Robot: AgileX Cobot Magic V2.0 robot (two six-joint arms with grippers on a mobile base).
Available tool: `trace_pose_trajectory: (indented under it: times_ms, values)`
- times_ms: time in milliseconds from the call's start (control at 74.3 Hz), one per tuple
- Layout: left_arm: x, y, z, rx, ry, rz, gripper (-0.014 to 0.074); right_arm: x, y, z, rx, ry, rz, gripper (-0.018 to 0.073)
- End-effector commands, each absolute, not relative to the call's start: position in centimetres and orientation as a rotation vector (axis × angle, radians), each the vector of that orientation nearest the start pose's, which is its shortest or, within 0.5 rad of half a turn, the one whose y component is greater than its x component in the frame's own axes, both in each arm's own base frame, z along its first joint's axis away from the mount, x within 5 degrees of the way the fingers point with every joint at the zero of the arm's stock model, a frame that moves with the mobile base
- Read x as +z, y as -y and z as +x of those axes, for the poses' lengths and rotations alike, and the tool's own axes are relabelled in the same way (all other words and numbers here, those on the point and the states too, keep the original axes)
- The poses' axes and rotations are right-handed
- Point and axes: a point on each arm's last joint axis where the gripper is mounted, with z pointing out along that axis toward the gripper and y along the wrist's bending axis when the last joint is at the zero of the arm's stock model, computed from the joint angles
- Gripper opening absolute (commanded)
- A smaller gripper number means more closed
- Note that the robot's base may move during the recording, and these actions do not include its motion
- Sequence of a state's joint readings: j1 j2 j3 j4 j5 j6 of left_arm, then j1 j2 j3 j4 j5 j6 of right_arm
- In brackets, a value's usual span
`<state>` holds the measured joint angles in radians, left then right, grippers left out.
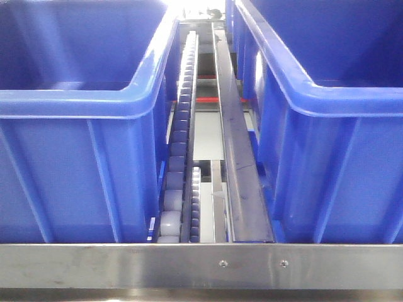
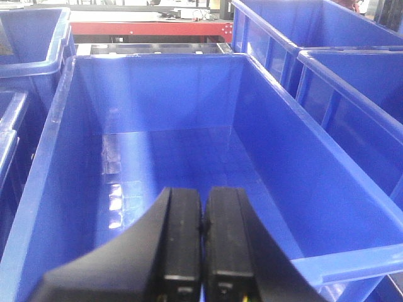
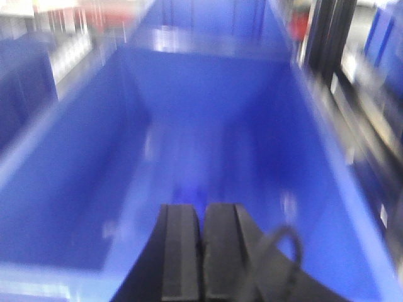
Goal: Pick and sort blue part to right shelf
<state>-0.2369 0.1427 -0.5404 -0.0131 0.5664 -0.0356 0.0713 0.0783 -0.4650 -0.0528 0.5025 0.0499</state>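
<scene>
The right shelf (image 1: 189,264) fills the front view: a flat steel front rail with two screws, a pale roller track (image 1: 179,145) and a steel divider (image 1: 242,163) between two big blue bins. Neither gripper shows there. In the left wrist view my left gripper (image 2: 202,192) is shut on nothing, hanging over an empty blue bin (image 2: 56,157). The right wrist view is blurred; my right gripper (image 3: 202,207) is shut over another blue bin (image 3: 327,189). A darker blue smudge (image 3: 187,190) lies just beyond its fingertips, too blurred to tell whether it is the blue part.
The left bin (image 1: 69,104) and right bin (image 1: 340,97) crowd both sides of the track. More blue bins (image 2: 327,69) stand to the right of the left arm's bin, with a red frame (image 2: 145,28) behind. A dark upright post (image 3: 327,31) stands at the right.
</scene>
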Motion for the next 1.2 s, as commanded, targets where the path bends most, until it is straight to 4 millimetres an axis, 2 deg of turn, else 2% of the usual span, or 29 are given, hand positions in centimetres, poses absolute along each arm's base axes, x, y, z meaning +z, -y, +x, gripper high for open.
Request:
trace_pose_trajectory:
  times_ms: [0,323,471,660,754,889,1023,1185]
  values:
    - [34.6,0.7,2.7,-0.235,-1.555,0.145,0.0124,33.2,0.0,2.5,0.027,-1.482,-0.037,0.0057]
    - [34.5,0.7,2.7,-0.235,-1.557,0.145,0.0124,33.2,0.0,2.5,0.027,-1.482,-0.037,0.0057]
    - [34.4,0.4,2.5,-0.152,-1.438,0.093,0.0124,33.2,0.0,2.5,0.027,-1.482,-0.037,0.0057]
    - [29.6,0.1,3.3,-0.070,-1.410,-0.067,0.0124,33.2,0.0,2.5,0.027,-1.482,-0.037,0.0057]
    - [26.6,-0.1,3.8,-0.034,-1.419,-0.100,0.0124,33.2,0.0,2.5,0.027,-1.482,-0.037,0.0057]
    - [23.2,-0.2,4.9,-0.032,-1.457,-0.106,0.0124,33.2,0.0,2.5,0.027,-1.482,-0.037,0.0057]
    - [21.0,-0.3,5.5,-0.031,-1.447,-0.104,0.0124,33.2,0.0,2.5,0.028,-1.482,-0.037,0.0057]
    - [20.8,-0.3,5.5,-0.029,-1.443,-0.102,0.0124,33.2,0.0,2.5,0.028,-1.482,-0.037,0.0057]
